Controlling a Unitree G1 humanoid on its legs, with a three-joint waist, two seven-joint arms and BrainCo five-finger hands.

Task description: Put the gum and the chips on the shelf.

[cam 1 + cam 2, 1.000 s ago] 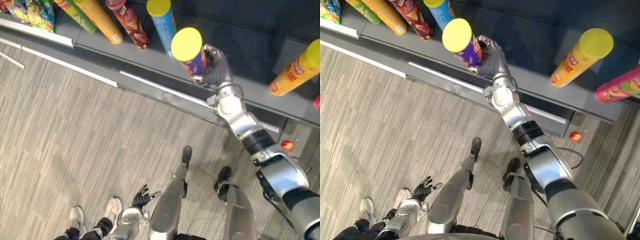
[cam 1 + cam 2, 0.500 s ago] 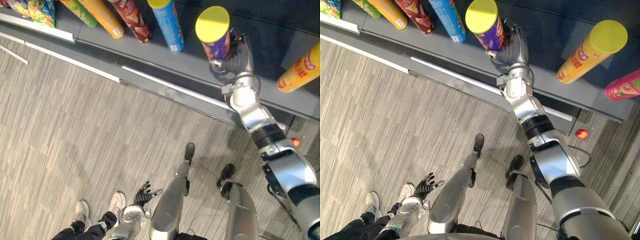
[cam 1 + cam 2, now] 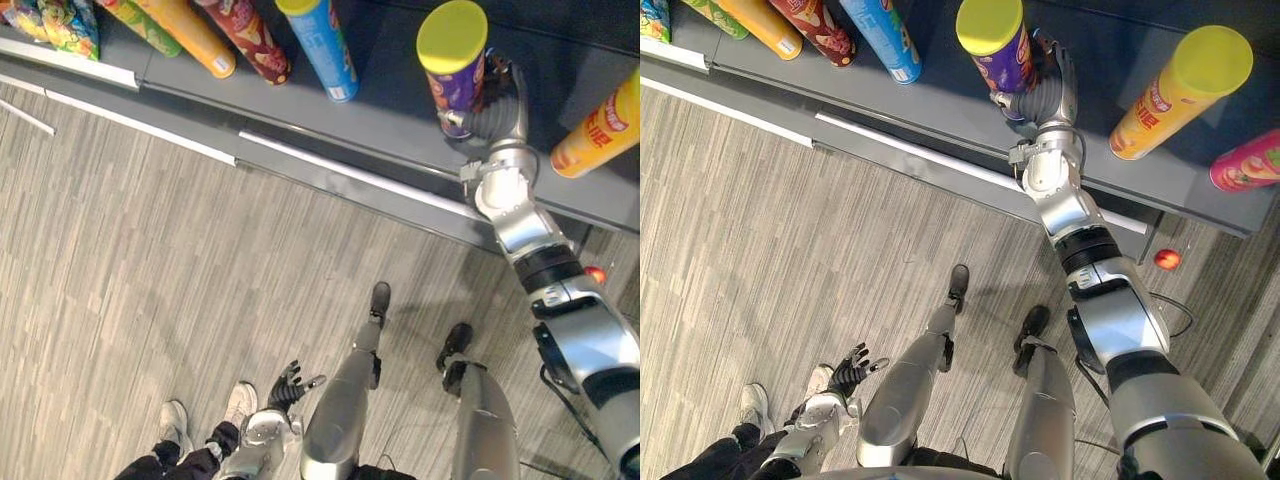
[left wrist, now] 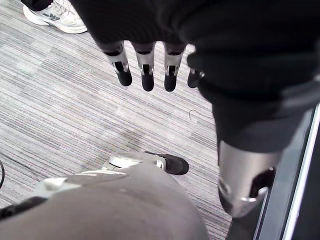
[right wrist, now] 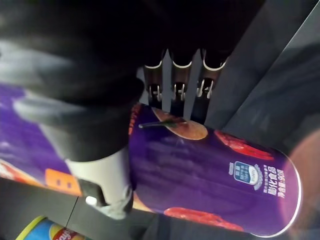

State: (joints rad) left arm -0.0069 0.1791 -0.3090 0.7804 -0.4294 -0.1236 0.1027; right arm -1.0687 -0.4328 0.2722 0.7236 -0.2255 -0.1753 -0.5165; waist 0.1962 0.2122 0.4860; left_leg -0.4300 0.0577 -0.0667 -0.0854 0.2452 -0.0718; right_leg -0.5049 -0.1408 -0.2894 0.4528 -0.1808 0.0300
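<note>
Right wrist view: right hand's fingers [image 5: 181, 95] and thumb curl round the purple chips can [image 5: 210, 170], clamped on its side. Left eye view: right hand [image 3: 497, 103] is up at the dark shelf [image 3: 380, 110], holding the can [image 3: 455, 70] upright, yellow lid towards the camera. Its base is at the shelf surface; contact cannot be told. Blue can [image 3: 322, 45] stands on the shelf to its left, orange can [image 3: 600, 125] to its right, both apart from it. Left hand [image 3: 286, 385] hangs low over the floor, fingers [image 4: 146, 70] loosely straight, holding nothing. A person's white shoes [image 3: 238, 402] are beside it. Small red ball [image 3: 1167, 259] lies on the floor below the shelf.
</note>
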